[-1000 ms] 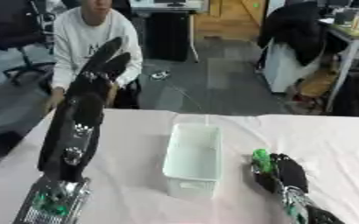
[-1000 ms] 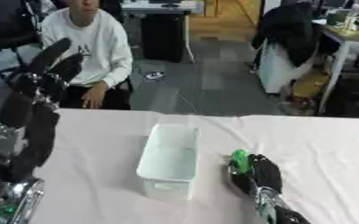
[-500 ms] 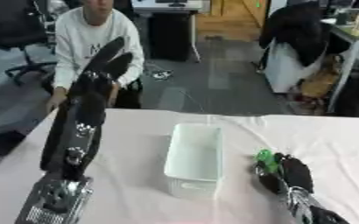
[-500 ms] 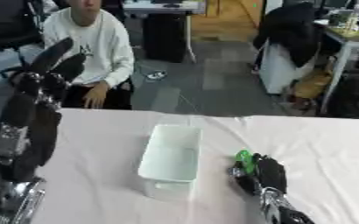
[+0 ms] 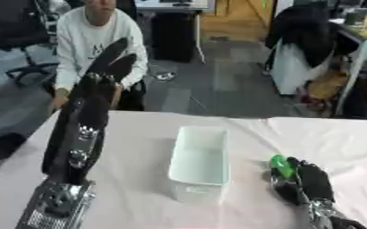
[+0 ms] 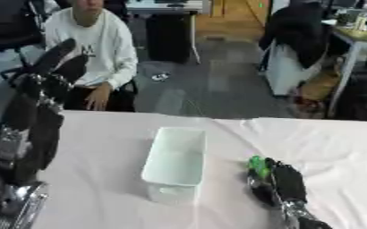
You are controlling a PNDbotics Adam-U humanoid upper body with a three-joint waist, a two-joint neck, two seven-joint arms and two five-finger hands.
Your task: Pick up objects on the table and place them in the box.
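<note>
A pale mint box (image 5: 200, 161) sits open-topped in the middle of the white table (image 5: 139, 134); nothing shows inside it. To its right, my right hand (image 5: 305, 185) lies low on the table with its fingers curled round a small green object (image 5: 279, 162) whose top sticks out toward the box. My left hand (image 5: 111, 60) is raised high at the left on an upright forearm, fingers straight and holding nothing, well away from the box.
A person in a white top sits past the table's far left edge, not touching anything on it. Behind are office chairs, a desk and a dark jacket on a chair. The tablecloth lies bare at the far right.
My right hand with the green object has shifted slightly away from the box. The left arm stays raised, and the whole view has shifted a little.
</note>
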